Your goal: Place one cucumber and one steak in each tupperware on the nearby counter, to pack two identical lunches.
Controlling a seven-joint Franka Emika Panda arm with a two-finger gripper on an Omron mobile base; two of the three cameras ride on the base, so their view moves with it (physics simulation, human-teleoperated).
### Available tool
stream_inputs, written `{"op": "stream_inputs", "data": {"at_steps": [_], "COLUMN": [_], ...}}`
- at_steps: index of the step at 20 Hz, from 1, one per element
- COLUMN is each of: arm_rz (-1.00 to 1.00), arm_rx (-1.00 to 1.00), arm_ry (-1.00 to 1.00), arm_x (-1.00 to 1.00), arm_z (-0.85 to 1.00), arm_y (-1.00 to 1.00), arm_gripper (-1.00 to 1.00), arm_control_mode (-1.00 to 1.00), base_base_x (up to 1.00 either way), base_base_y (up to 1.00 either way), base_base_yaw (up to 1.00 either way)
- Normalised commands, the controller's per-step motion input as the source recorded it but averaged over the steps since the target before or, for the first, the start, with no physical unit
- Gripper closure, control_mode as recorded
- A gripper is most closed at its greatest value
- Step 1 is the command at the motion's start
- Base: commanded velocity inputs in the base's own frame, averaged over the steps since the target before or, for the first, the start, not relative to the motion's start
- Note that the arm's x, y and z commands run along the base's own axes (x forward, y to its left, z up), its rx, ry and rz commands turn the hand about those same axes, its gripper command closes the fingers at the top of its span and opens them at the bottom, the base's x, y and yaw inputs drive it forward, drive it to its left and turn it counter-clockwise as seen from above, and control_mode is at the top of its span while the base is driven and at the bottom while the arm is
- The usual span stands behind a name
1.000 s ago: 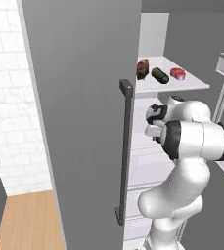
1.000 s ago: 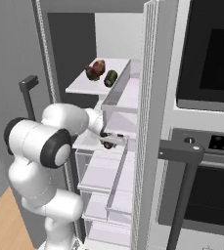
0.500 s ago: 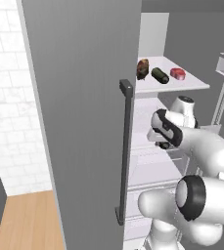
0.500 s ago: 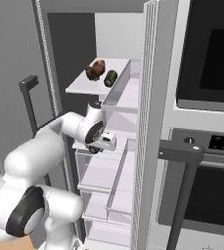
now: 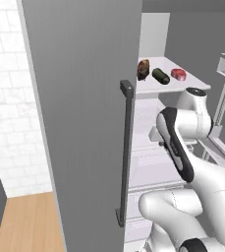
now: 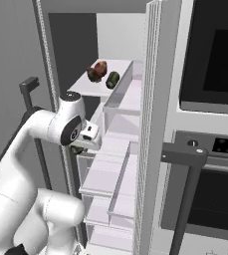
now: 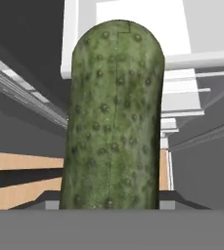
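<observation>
A bumpy green cucumber (image 7: 113,117) stands up the middle of the hand view, and my gripper (image 7: 111,201) is shut on its lower end, its fingertips nearly hidden behind it. My hand (image 6: 89,135) hangs in front of the open fridge's middle shelves, below the upper shelf (image 5: 192,83). On that shelf lie a brown steak (image 5: 143,68), a second dark cucumber (image 5: 160,75) and a red steak (image 5: 178,74); steak (image 6: 97,71) and cucumber (image 6: 112,79) show from the right too. The tupperware is out of view.
The grey fridge door (image 5: 79,113) with its dark handle (image 5: 126,147) stands open on the left. White door bins (image 6: 120,104) and drawers (image 6: 105,174) sit close to the hand. An oven (image 6: 212,55) with a bar handle (image 6: 184,155) is on the right.
The arm has turned and folded: its elbow swung towards the cameras, and the hand with the cucumber stayed at about the same height in front of the fridge shelves.
</observation>
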Motion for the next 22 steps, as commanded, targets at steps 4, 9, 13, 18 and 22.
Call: {"op": "stream_inputs", "data": {"at_steps": [4, 9, 13, 18, 22], "arm_rz": [-0.01, 0.00, 0.02, 0.00, 0.00], "arm_rx": [-0.03, -0.02, 0.00, -0.01, 0.00], "arm_ry": [0.00, 0.00, -0.01, -0.01, 0.00], "arm_x": [-0.77, -0.35, -0.22, -0.13, 0.00], "arm_z": [0.60, 0.11, 0.00, 0.00, 0.00], "arm_y": [0.33, 0.16, 0.05, 0.04, 0.00], "arm_gripper": [1.00, 1.00, 1.00, 1.00, 1.00], "arm_control_mode": [-1.00, -1.00, -1.00, 1.00, 1.00], "base_base_x": [0.00, 0.00, 0.00, -0.54, -1.00], "base_base_y": [0.00, 0.00, 0.00, 0.22, 0.35], "base_base_yaw": [0.00, 0.00, 0.00, 0.00, -0.16]}}
